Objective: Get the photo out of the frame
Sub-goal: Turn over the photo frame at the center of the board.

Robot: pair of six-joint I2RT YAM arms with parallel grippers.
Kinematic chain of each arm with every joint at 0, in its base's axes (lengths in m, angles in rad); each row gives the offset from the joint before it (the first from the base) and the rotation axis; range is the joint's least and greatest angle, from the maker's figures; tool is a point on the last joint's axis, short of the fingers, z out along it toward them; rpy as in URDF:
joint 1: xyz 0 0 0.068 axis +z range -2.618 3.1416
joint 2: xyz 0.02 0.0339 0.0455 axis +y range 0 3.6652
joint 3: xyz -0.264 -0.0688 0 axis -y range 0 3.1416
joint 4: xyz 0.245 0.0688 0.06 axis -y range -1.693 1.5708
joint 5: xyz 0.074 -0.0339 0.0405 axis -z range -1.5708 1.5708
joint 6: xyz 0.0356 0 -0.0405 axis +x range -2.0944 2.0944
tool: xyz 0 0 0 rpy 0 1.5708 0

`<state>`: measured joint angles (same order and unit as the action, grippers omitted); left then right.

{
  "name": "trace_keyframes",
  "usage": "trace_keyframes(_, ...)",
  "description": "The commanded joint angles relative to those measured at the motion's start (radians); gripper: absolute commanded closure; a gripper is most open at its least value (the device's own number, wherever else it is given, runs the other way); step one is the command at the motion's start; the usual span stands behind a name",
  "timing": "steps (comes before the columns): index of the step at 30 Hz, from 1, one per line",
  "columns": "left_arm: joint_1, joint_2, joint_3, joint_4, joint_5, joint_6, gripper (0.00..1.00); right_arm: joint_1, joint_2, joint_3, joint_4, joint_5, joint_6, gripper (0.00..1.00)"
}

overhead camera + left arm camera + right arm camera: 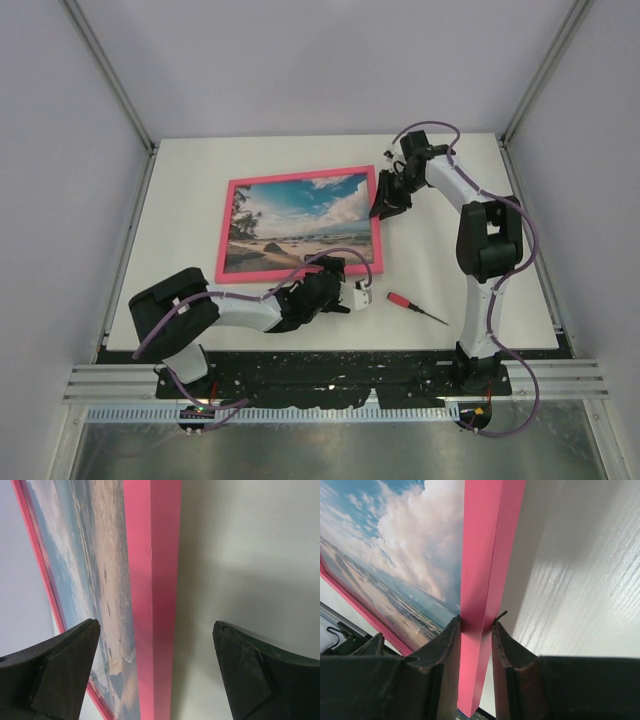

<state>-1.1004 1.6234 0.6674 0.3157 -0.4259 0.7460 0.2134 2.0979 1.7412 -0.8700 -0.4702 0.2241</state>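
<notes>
Photo, the flat rectangular beach-scene print, sits face up inside the thin bright pink rectangular frame, around the middle of the white surface. We see the right end effector pinched shut on the frame's rail at about 2 o'clock. The left end effector stands fully open, straddling the rail near 5 o'clock and holding nothing. We judge the frame light yet stiff, so its rails are the place to grip. The print looks thin, bendy and easily creased — we would take it by a bare edge only once it is freed, never by its face.
</notes>
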Motion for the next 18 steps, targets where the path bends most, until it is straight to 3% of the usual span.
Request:
trace_keyframes(1, -0.004, 0.038, -0.022, 0.199, -0.102, 0.041, 0.00, 0.000, -0.113, 0.046, -0.003, -0.117, 0.018, 0.92)
trace_keyframes(7, -0.006, 0.081, -0.038, 0.353, -0.177, 0.092, 0.06, 0.000, -0.122, 0.015, -0.004, -0.110, 0.006, 0.92)
trace_keyframes(14, -0.006, 0.089, -0.055, 0.421, -0.203, 0.116, 0.26, -0.003, -0.122, 0.001, -0.011, -0.099, -0.005, 0.92)
trace_keyframes(18, -0.006, 0.081, -0.058, 0.421, -0.195, 0.112, 0.32, -0.009, -0.113, -0.008, -0.014, -0.104, -0.009, 0.92)
